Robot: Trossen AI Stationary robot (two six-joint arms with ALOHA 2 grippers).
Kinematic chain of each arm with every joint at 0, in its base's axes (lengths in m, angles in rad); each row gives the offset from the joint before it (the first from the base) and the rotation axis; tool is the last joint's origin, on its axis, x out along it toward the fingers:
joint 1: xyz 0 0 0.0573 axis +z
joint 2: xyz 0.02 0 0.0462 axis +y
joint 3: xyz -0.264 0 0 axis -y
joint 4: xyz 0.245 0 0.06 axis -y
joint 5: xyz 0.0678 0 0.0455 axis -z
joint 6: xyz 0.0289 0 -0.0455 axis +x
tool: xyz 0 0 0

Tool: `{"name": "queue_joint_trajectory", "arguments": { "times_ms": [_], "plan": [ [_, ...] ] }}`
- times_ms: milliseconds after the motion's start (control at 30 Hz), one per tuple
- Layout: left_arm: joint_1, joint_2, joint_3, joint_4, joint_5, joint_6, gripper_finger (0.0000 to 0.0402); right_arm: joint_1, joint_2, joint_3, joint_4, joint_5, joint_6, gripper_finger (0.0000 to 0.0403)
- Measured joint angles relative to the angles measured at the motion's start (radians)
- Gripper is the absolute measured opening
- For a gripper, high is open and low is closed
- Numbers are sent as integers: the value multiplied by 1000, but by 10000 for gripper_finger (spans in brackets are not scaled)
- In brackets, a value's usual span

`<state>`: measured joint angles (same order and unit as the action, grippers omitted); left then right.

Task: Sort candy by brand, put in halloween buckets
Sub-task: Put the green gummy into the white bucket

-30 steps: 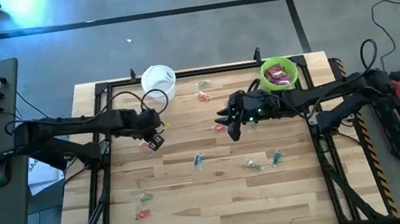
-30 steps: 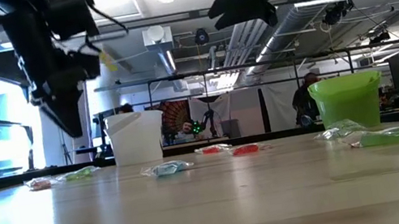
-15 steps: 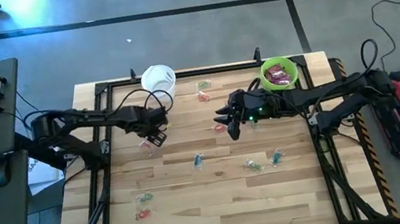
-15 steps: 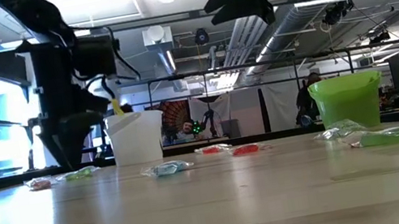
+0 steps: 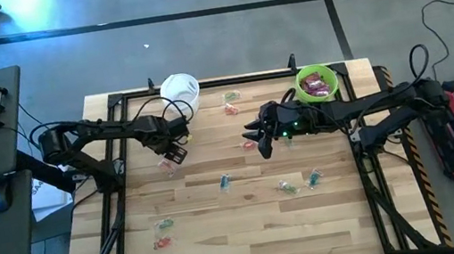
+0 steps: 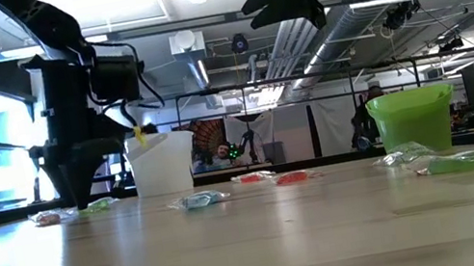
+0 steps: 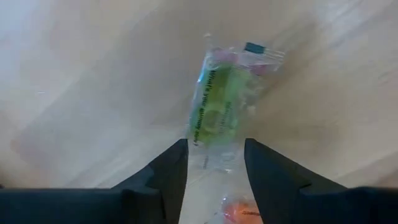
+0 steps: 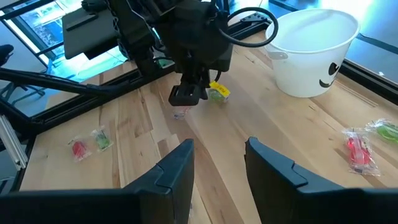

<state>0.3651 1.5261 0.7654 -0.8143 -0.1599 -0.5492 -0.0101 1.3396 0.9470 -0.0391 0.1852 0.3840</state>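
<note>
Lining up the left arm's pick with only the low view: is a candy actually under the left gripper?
Observer: Yes. The left wrist view shows a green clear-wrapped candy lying on the wood just ahead of the left gripper, whose fingers are apart and not gripping it.
Operator: Is the right arm in the way?
Observer: No. From above, the right gripper hangs mid-table, open and empty, well apart.
Operator: Is the green bucket empty?
Observer: No. Magenta packets lie inside the green bucket.
</note>
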Motion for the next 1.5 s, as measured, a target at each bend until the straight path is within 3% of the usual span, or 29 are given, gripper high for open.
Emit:
{"name": "queue_joint_trajectory", "arguments": {
  "times_ms": [300, 767, 1067, 1500],
  "plan": [
    [55, 0, 0, -9, 80, 10, 103, 0, 0, 0, 0, 0, 0, 129],
    [62, 85, 6, -15, 121, 83, 82, 0, 0, 0, 0, 0, 0, 129],
    [58, -30, 1, -1, 83, 133, 5, 0, 0, 0, 0, 8, 0, 129],
    [47, -259, 53, -17, 115, 115, 1, -3, 0, 0, 0, 15, -3, 129]
  ]
}}
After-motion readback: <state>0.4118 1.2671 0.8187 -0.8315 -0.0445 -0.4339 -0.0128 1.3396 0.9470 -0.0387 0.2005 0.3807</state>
